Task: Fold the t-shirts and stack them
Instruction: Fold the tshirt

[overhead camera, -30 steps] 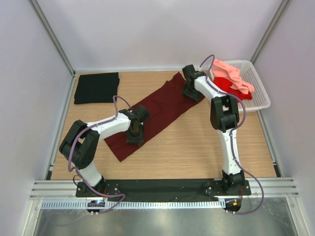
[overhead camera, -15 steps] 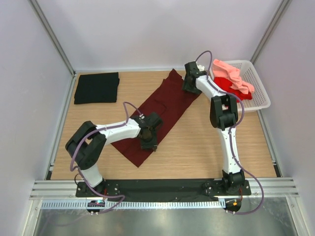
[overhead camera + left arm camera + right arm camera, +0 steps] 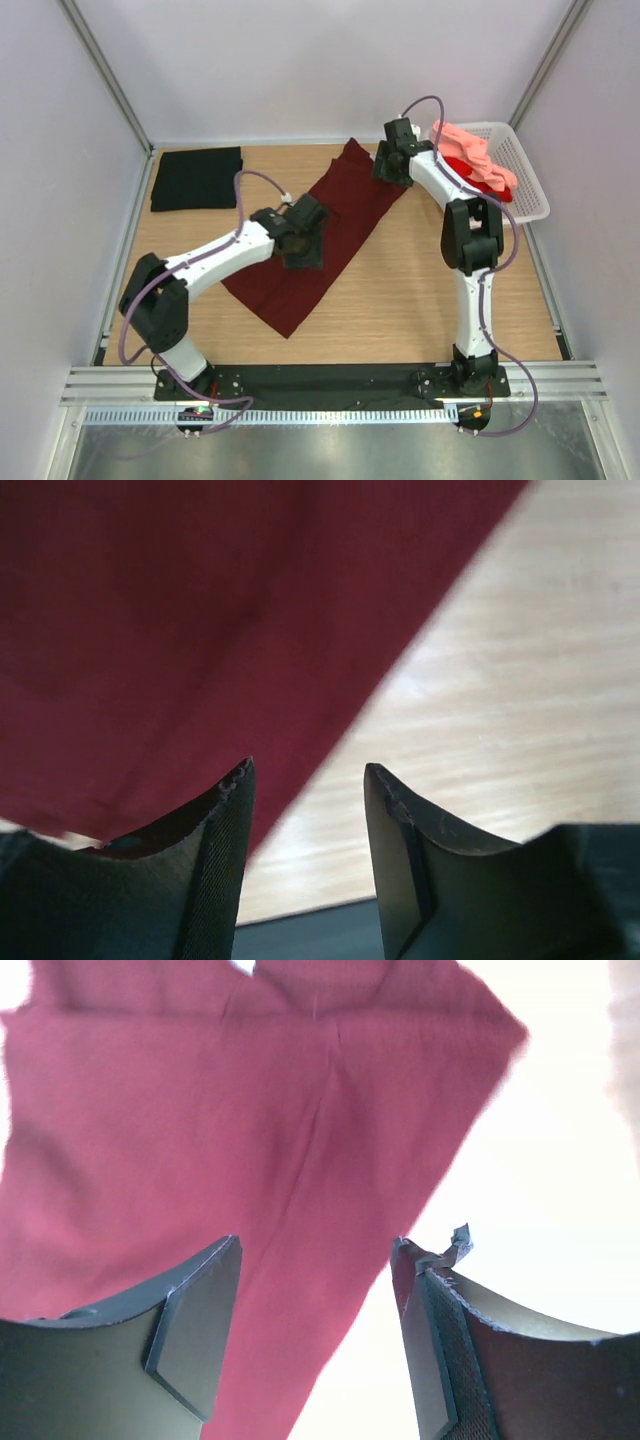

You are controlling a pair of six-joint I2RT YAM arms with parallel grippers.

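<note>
Now both arms hang over the maroon t-shirt [image 3: 352,200], jaws open.

From above, it lies as a long diagonal band on the table [image 3: 420,290], with the left gripper [image 3: 303,250] over its middle and the right gripper [image 3: 388,170] at its far end, likely placed for the next fold. The black t-shirt [image 3: 197,178] sits folded in the far-left corner, while the salmon t-shirt [image 3: 470,150] and red t-shirt [image 3: 458,172] wait in the basket [image 3: 530,200]. Left wrist: fingers [image 3: 225,850] narrowly apart, empty, at the cloth's edge. Right wrist: fingers [image 3: 195,1320] spread wide above the cloth, gripping nothing.

White links [image 3: 215,257], black joints [image 3: 468,232], purple cables [image 3: 258,173], dark grey fingers [image 3: 215,870].
</note>
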